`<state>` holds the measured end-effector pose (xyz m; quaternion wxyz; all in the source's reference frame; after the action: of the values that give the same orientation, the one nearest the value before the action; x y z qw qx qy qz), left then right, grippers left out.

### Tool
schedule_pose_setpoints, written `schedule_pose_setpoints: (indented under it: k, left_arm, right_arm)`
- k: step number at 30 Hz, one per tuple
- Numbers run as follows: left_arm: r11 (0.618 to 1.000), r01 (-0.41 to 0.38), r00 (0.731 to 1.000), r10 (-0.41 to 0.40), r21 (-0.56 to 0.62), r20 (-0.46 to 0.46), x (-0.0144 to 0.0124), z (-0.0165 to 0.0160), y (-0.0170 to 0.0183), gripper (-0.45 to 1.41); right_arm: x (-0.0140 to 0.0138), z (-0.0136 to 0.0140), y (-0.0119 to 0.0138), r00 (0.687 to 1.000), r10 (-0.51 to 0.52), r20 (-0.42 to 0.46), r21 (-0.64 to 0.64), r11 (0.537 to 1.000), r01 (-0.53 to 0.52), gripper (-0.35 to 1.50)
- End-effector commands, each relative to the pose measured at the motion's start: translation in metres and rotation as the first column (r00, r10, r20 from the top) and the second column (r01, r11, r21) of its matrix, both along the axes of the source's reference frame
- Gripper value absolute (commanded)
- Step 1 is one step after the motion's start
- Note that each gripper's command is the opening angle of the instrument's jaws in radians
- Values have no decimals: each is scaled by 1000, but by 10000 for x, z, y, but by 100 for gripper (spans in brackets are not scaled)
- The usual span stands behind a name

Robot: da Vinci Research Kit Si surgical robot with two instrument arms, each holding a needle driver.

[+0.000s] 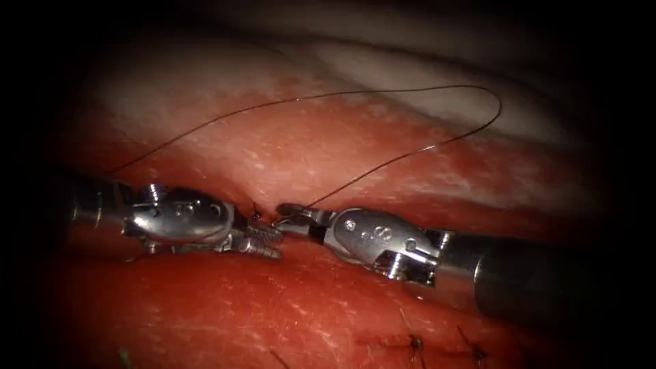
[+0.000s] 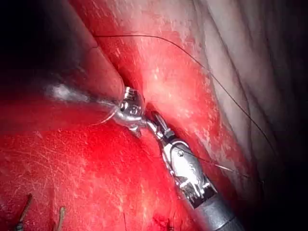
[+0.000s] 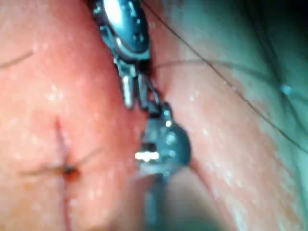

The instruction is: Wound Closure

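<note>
Right hand point(image 1: 290, 213) grips thread point(image 1: 410, 90) (needle indistinct)

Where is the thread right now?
In the endoscope view, the thread loops high over the tissue, running from the right tool near the cut, out to the right and back past the left tool.

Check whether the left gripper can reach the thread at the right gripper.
Probably yes: the left gripper, open and empty, sits close beside the right gripper, which seems shut on the thread, with nothing between. Needle: cannot tell.
</note>
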<state>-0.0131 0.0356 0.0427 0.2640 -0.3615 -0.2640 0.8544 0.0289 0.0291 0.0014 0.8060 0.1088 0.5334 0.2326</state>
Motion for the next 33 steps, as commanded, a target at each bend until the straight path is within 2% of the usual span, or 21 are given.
schedule_pose_setpoints:
  k: [1,4,8,14,17,19,23,28,33]
  left_arm:
    - [1000,4,1000,-4,3,-2,-10,2,-8,20]
    - [1000,13,1000,-13,6,-7,-14,1,-8,20]
    - [1000,14,1000,-14,4,-8,-15,5,-7,20]
    - [1000,12,1000,-12,3,-8,-13,8,-6,20]
    - [1000,11,1000,-11,2,-7,-11,8,-6,21]
    - [1000,11,1000,-11,2,-7,-11,8,-6,21]
    - [1000,10,1000,-10,2,-7,-9,8,-6,21]
    - [1000,10,1000,-10,1,-7,-9,9,-7,21]
    - [1000,8,1000,-8,-4,-9,-8,17,-8,21]
  right_arm:
    - [6,-9,23,1000,21,-14,-74,997,-22,-35]
    - [2,-26,44,999,42,-35,-147,988,-46,-35]
    - [2,-24,54,999,19,-49,-212,977,-29,-35]
    - [8,-17,75,979,-138,-153,-308,948,85,-35]
    - [7,-23,100,959,-218,-184,-353,925,143,-35]
    - [7,-26,103,957,-223,-183,-380,914,140,-35]
    - [8,-27,101,967,-221,-130,-464,875,137,-35]
    - [5,-30,106,974,-210,-86,-498,856,140,-35]
    - [5,-34,114,975,-202,-90,-504,853,131,-35]
